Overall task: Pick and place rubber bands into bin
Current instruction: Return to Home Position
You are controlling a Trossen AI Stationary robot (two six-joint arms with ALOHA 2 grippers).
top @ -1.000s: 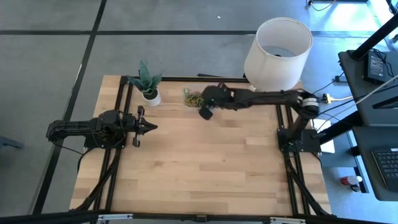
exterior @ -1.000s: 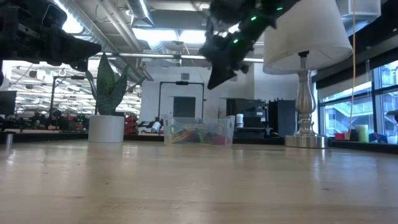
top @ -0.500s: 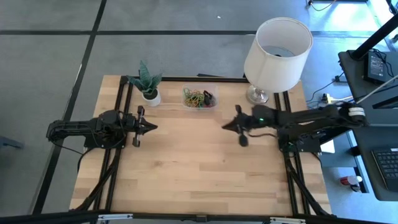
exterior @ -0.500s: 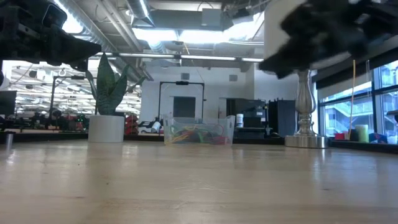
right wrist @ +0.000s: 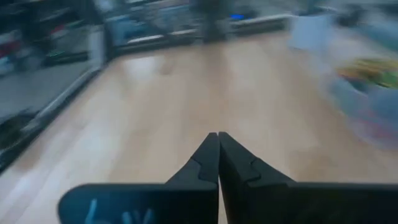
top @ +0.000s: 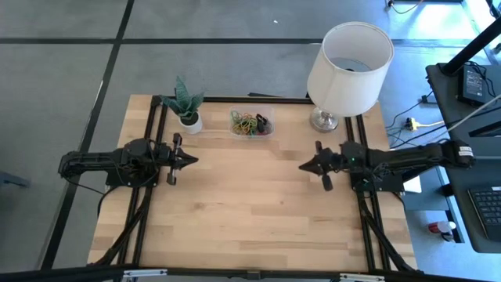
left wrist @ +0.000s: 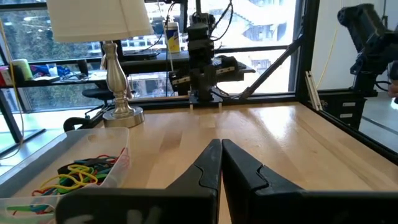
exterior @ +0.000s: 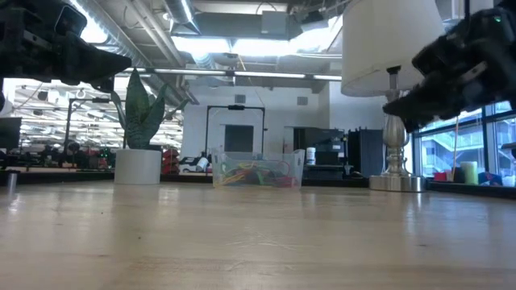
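Observation:
The clear bin (top: 251, 124) stands at the table's far edge between a plant pot and a lamp, its flat bottom on the wood. Rubber bands (top: 250, 124) in green, yellow, red and black lie piled inside it, also seen in the low view (exterior: 256, 172) and the left wrist view (left wrist: 78, 175). My left gripper (top: 194, 160) hovers shut and level over the table's left side, holding nothing. My right gripper (top: 302, 167) hovers shut over the table's right side, its fingertips (right wrist: 217, 135) together, holding nothing.
A white pot with a green plant (top: 188, 114) stands left of the bin. A lamp with a white shade (top: 349, 56) and a metal foot (top: 323, 120) stands at the far right corner. Bare wooden tabletop (top: 250, 211) lies between and in front of the arms.
My right gripper has drawn back from above the bin toward the table's right edge and its near side, sinking and tipping up from pointing downward to nearly level. It stays shut and carries nothing. The bands stay in the bin.

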